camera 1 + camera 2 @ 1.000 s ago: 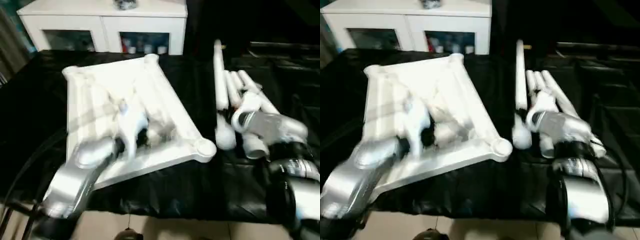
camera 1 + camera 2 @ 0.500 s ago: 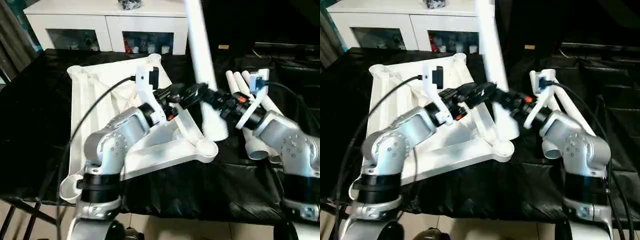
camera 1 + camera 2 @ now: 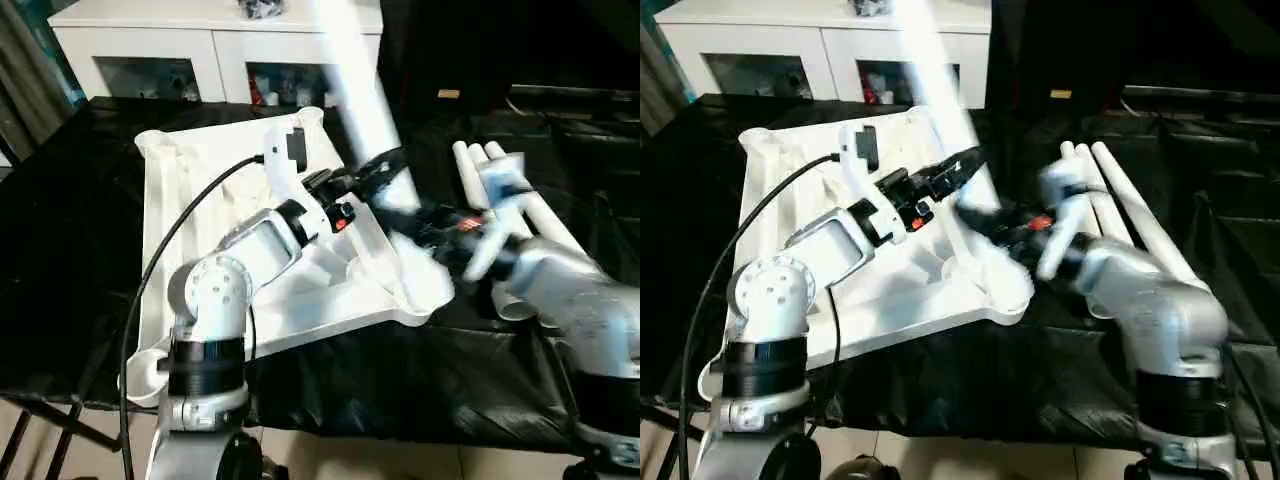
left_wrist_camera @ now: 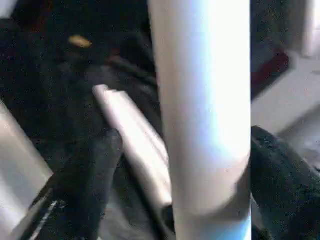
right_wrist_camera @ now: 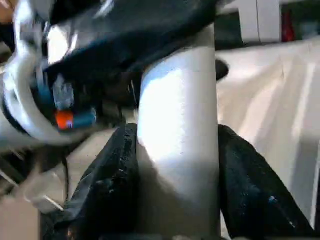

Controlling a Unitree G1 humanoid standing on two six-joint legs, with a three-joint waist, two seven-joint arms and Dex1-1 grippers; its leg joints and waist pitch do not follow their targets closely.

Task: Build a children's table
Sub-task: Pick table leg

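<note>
now right tool [image 5: 175, 200] grips leg [image 3: 360, 95]; left tool [image 3: 372, 172] flanks it.

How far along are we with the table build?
Done: the tabletop lies ribbed side up on the black cloth, with no leg standing in a corner socket yet. In hand: one leg, tilted over the top, gripped by the right tool, with the left tool open around it. Left: seat this leg, then the spare legs lying beside the top.
</note>
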